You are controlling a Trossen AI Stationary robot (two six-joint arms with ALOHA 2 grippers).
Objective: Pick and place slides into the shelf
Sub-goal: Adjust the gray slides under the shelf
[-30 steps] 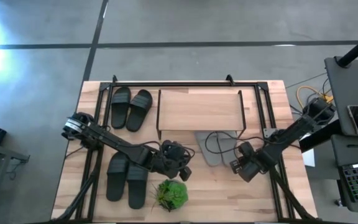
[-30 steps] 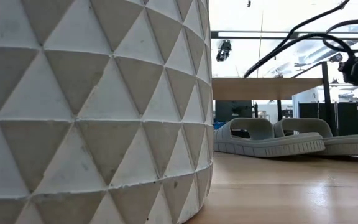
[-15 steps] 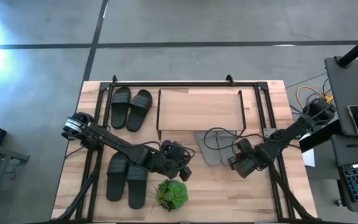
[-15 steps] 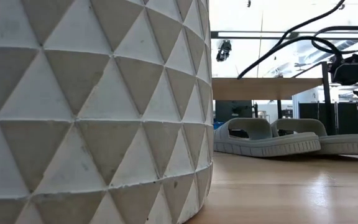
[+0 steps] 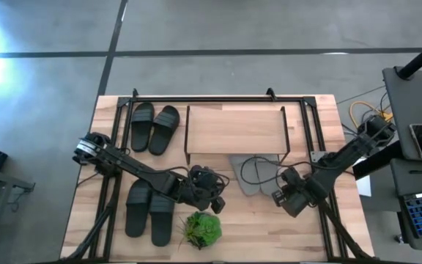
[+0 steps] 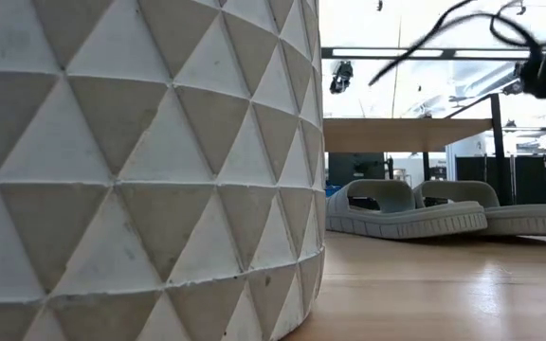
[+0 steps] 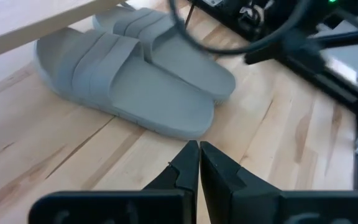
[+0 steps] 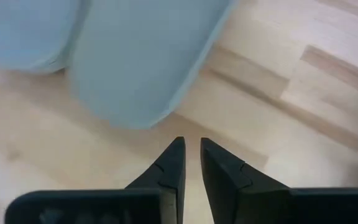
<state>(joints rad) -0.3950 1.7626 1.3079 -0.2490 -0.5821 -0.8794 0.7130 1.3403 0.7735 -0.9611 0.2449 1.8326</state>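
The pale grey slides [image 5: 257, 174] lie side by side on their soles, toe ends under the near edge of the shelf [image 5: 234, 129]; they also show in the low view [image 6: 406, 213]. One black pair [image 5: 153, 127] lies left of the shelf. Another black pair [image 5: 149, 211] lies nearer on the left. My left gripper [image 7: 199, 149] hovers shut, just left of and short of the grey slides [image 7: 129, 81]. My right gripper [image 8: 192, 146] points down above bare table by the heel of a grey slide [image 8: 135, 56], its fingers nearly together with nothing between them.
A green plant [image 5: 202, 229] stands near the front edge; its white faceted pot [image 6: 140, 170] fills the left of the low view. Black frame rails [image 5: 317, 132] run along the table's sides. Bare wood [image 5: 255, 220] lies in front of the grey slides.
My right gripper first leaned in toward the grey slides, then rose and drew back toward the table's near right, staying nearly shut and empty.
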